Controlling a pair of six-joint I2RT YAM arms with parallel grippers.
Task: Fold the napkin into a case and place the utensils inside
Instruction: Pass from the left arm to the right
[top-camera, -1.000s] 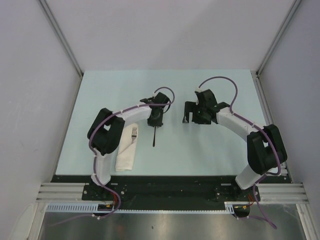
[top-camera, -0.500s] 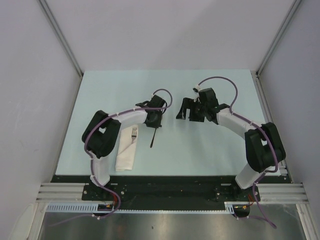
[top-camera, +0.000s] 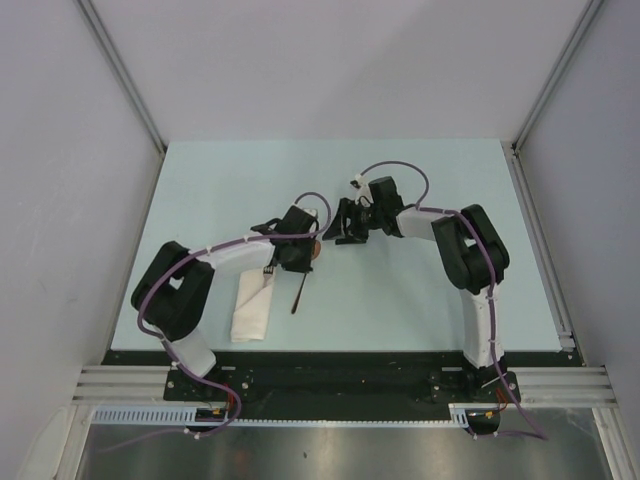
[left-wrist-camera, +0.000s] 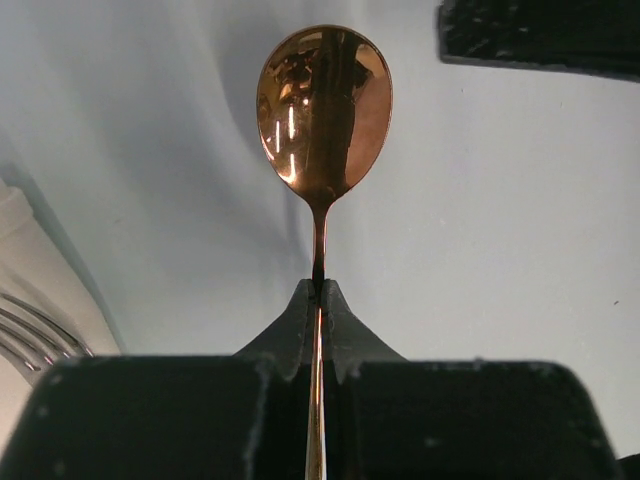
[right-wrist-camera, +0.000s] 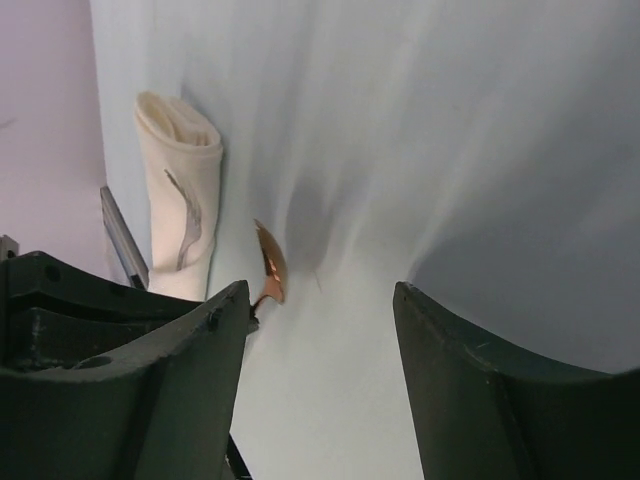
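Spoon (left-wrist-camera: 323, 105) with a shiny copper bowl is pinched by its slim handle between the closed fingers of the left gripper (left-wrist-camera: 318, 300). In the left wrist view the bowl stands straight out ahead of the fingertips, over the pale table (left-wrist-camera: 520, 230), and mirrors the dark gripper. From above, the bowl shows as an orange spot at the gripper, and the dark handle slants back toward the near edge. Whether its end touches the table cannot be told.

Just to the left of the spoon lies the napkin (top-camera: 252, 310), folded into a long, narrow, cream strip pointing away from the arm bases. The silver fork (top-camera: 268, 272) rests at its far end, partly under the left arm. The right wrist view shows the fork as a thin grey curve on the cloth; whether it is tucked between layers cannot be told.

The right gripper (top-camera: 345, 225) hangs close beyond the spoon's bowl, facing the left gripper. Its fingers (right-wrist-camera: 200, 340) are spread apart with the spoon's bowl and bare table showing between them.
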